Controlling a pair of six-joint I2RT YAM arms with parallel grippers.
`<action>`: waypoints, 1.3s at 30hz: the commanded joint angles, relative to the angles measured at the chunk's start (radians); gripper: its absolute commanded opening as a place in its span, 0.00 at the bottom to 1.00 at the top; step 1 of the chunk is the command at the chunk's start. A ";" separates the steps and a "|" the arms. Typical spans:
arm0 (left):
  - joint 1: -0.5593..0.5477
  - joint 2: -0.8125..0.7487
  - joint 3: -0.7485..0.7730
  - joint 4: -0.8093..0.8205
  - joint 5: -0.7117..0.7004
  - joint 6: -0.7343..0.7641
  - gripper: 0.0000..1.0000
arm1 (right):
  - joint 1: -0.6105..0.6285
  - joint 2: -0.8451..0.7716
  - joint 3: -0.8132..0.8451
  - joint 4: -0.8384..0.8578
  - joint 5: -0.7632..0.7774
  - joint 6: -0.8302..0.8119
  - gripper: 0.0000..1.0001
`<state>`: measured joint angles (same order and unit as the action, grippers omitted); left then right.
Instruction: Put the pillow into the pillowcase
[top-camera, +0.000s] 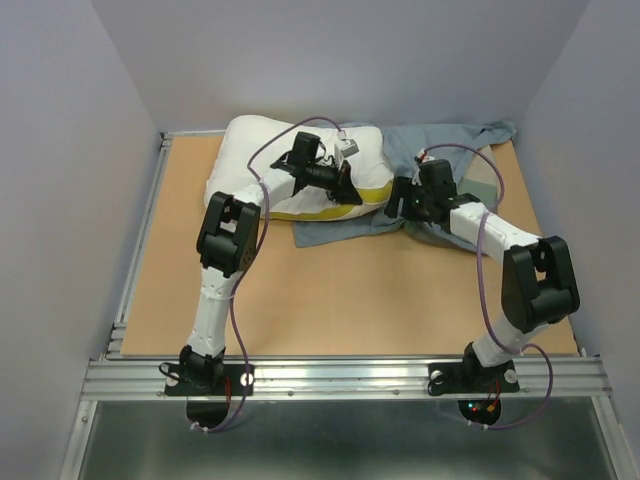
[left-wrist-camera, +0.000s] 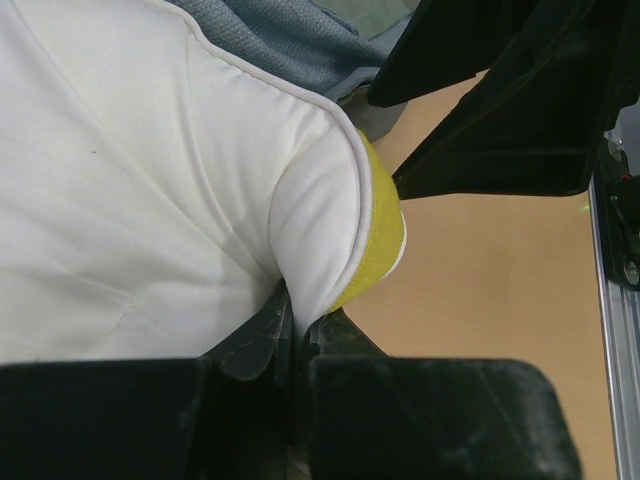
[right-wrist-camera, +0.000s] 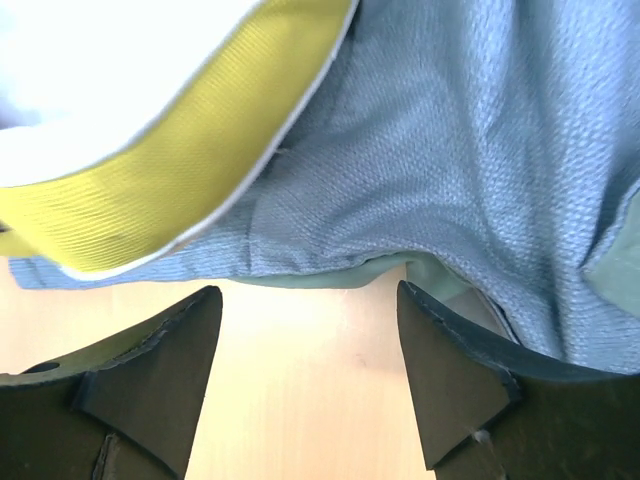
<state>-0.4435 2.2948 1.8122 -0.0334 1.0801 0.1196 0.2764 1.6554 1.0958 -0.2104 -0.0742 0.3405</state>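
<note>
Left gripper (left-wrist-camera: 296, 322) pinches the pillow (left-wrist-camera: 140, 190) by its yellow-banded corner, likely to steer it, while the right gripper (right-wrist-camera: 305, 300) gapes wide just beside the pillow, ready for the pillowcase (right-wrist-camera: 460, 150) hem.

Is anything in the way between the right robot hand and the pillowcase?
No, nothing visible. The right gripper holds its jaws open over the table, and the pillowcase edge lies just ahead of them. The pillow overlaps the pillowcase off to the left in the right wrist view.
</note>
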 joint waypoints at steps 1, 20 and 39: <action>0.015 -0.051 0.004 0.026 0.029 -0.017 0.00 | 0.004 0.003 0.056 -0.009 0.031 -0.028 0.77; 0.025 -0.024 0.010 0.026 0.029 -0.017 0.00 | 0.012 0.281 0.069 0.195 0.096 0.014 0.13; -0.055 -0.015 0.062 -0.085 -0.531 -0.005 0.00 | -0.003 -0.111 -0.076 0.128 -0.265 -0.028 0.00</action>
<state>-0.4763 2.2951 1.8366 -0.0986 0.7692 0.0872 0.2802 1.5997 1.0504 -0.0742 -0.2295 0.3180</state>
